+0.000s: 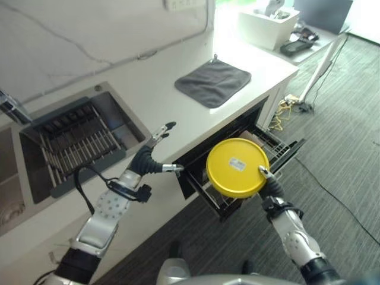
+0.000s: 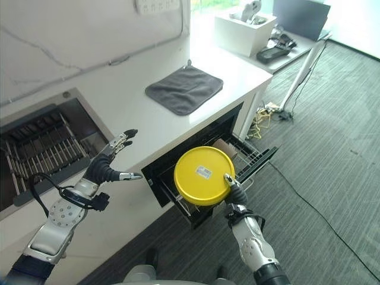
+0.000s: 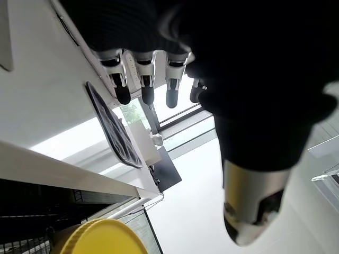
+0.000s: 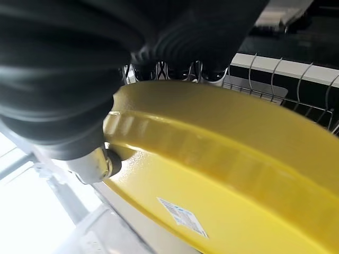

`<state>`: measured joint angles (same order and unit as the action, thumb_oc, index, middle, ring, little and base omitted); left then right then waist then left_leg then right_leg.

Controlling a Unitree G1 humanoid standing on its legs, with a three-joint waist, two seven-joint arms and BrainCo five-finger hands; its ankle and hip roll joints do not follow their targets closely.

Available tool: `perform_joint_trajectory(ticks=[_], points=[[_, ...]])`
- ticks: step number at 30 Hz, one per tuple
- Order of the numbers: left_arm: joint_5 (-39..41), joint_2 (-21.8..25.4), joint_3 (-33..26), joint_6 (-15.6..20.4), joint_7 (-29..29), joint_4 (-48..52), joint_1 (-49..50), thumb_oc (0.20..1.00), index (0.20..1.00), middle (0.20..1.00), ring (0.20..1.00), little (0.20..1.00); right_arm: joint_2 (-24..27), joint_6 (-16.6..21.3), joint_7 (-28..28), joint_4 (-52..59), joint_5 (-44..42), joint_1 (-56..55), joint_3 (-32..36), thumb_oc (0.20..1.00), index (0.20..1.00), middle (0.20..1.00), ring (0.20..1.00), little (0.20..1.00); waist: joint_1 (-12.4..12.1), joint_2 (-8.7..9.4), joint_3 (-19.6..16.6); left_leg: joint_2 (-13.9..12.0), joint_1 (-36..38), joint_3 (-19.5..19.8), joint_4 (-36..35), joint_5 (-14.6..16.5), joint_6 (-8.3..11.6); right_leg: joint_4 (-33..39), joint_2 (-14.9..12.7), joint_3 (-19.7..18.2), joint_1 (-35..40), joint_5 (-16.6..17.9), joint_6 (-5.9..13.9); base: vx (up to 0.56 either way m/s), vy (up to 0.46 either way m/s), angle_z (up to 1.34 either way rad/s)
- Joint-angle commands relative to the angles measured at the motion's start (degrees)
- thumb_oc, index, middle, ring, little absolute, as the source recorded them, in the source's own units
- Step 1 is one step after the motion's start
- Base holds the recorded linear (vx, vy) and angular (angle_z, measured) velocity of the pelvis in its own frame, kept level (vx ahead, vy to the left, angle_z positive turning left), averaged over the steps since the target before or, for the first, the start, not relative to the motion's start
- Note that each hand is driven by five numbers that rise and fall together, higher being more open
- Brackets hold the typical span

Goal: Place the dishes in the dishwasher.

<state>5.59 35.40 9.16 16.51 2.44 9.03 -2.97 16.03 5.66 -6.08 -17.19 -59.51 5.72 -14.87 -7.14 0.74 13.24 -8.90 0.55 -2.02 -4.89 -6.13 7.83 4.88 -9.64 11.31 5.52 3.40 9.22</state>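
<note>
Left eye view: a white counter (image 1: 148,89) with a pulled-out dishwasher rack (image 1: 279,151) below its front edge.
Plate: a yellow plate (image 1: 237,167), underside up with a small white label, tilted over the rack, above its wires, not yet set into it.
Right hand: the right hand (image 1: 266,178) grips the plate at its lower right rim; in the right wrist view the thumb (image 4: 100,161) presses on the labelled face and the fingers curl behind the rim.
Left hand: the left hand (image 1: 155,155) hovers at the counter's front edge, just left of the dishwasher opening, fingers spread and nearly straight, holding nothing; the left wrist view shows the same loose fingers (image 3: 145,79).
Cloth: a grey cloth (image 1: 212,82) lies flat on the counter, well behind the plate.
Sink: a sink (image 1: 127,127) is sunk in the counter to the left, with a dark slatted rack inside.
Floor: grey carpet (image 1: 344,142) to the right of the counter.
</note>
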Motion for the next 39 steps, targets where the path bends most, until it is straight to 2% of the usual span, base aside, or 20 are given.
perform_joint_trajectory(ticks=[1,8,21,23,24,25,26,31,35,39], points=[[-0.65,2.39,0.39,4.36,-1.12,1.16,-5.78,1.000,1.000,1.000,1.000,1.000,-1.08,5.91,-0.18,4.35,0.55,6.48,3.33,0.200,0.200,0.200,0.200,0.200,-1.12,-0.18,0.16,4.22,-2.91,1.92,5.36,3.80,-5.81,-10.40,-3.29,3.55,-4.06,-2.35,-0.25,-0.14,-0.026,0.18],[-1.23,3.18,3.94,5.23,-2.38,-0.62,-13.73,1.000,1.000,1.000,1.000,1.000,-0.13,7.48,-2.23,-4.26,2.35,17.25,5.36,0.200,0.200,0.200,0.200,0.200,-3.32,-0.67,6.01,5.16,-8.96,4.06,8.56,3.28,-5.57,-10.59,-3.49,4.89,-5.39,-2.63,-1.10,-0.11,-0.034,0.15],[-1.24,3.44,7.18,5.52,-3.93,-3.09,-21.81,1.000,1.000,1.000,1.000,1.000,3.01,7.66,-11.12,-12.82,5.72,29.26,7.57,0.200,0.200,0.200,0.200,0.200,-3.99,-2.64,11.38,5.45,-13.08,5.32,9.22,1.66,-5.54,-15.88,-2.85,6.15,-11.11,-4.34,-3.43,-0.07,0.000,0.06],[-0.72,3.36,7.46,5.69,-3.91,-3.36,-22.47,1.000,1.000,1.000,1.000,1.000,5.15,5.86,-16.11,-16.96,17.05,31.45,7.94,0.200,0.200,0.200,0.200,0.200,-4.19,-3.23,12.02,5.60,-13.03,5.44,9.34,1.67,-5.62,-17.05,-2.92,6.30,-11.71,-4.74,-3.71,-0.04,0.038,0.09],[-0.21,3.68,7.58,5.89,-3.60,-3.77,-23.10,1.000,1.000,1.000,1.000,1.000,7.26,2.75,-17.77,-18.67,25.04,33.35,7.01,0.200,0.200,0.200,0.200,0.200,-4.33,-3.19,12.42,5.69,-12.79,5.34,9.50,2.01,-5.61,-17.93,-2.93,6.37,-12.03,-5.20,-3.76,-0.04,0.023,0.07],[-0.27,3.65,7.60,5.99,-3.52,-3.83,-23.22,1.000,1.000,1.000,1.000,1.000,7.96,1.59,-18.02,-19.01,27.70,33.98,6.55,0.200,0.200,0.200,0.200,0.200,-4.38,-3.16,12.60,5.72,-12.83,5.35,9.55,2.00,-5.64,-18.17,-2.90,6.37,-12.24,-5.20,-3.80,-0.04,0.002,0.03],[-0.37,3.75,7.47,6.49,-3.23,-3.91,-23.22,1.000,1.000,1.000,1.000,1.000,10.01,-0.53,-18.29,-20.09,34.58,35.69,4.59,0.200,0.200,0.200,0.200,0.200,-4.65,-3.09,12.89,5.78,-12.88,5.30,9.63,1.95,-5.67,-18.57,-2.85,6.47,-12.50,-5.25,-3.89,-0.04,-0.007,0.01],[-0.06,4.85,7.12,7.21,-2.07,-4.22,-23.42,1.000,1.000,1.000,1.000,1.000,15.42,-4.26,-19.24,-21.15,51.68,39.90,-1.71,0.200,0.200,0.200,0.200,0.200,-5.23,-2.54,13.24,5.75,-13.00,5.13,9.80,1.88,-5.65,-19.38,-2.72,6.92,-12.94,-5.25,-3.77,-0.02,-0.008,0.01],[0.66,6.50,7.18,7.51,-1.57,-4.13,-24.01,1.000,1.000,1.000,1.000,1.000,20.43,-6.31,-17.85,-20.49,67.19,44.26,-7.79,0.200,0.200,0.200,0.200,0.200,-5.70,-2.10,13.62,6.04,-13.55,5.42,9.81,1.79,-5.82,-19.41,-2.58,7.04,-13.49,-5.05,-3.41,-0.04,-0.021,0.04],[1.47,8.26,7.53,7.94,-1.25,-4.40,-24.77,1.000,1.000,1.000,1.000,1.000,23.52,-7.14,-12.82,-19.75,74.86,48.72,-14.00,0.200,0.200,0.200,0.200,0.200,-6.43,-1.37,13.87,6.42,-14.36,6.25,10.02,1.63,-5.98,-19.52,-2.32,6.94,-13.89,-5.01,-3.14,-0.03,-0.041,0.12]])
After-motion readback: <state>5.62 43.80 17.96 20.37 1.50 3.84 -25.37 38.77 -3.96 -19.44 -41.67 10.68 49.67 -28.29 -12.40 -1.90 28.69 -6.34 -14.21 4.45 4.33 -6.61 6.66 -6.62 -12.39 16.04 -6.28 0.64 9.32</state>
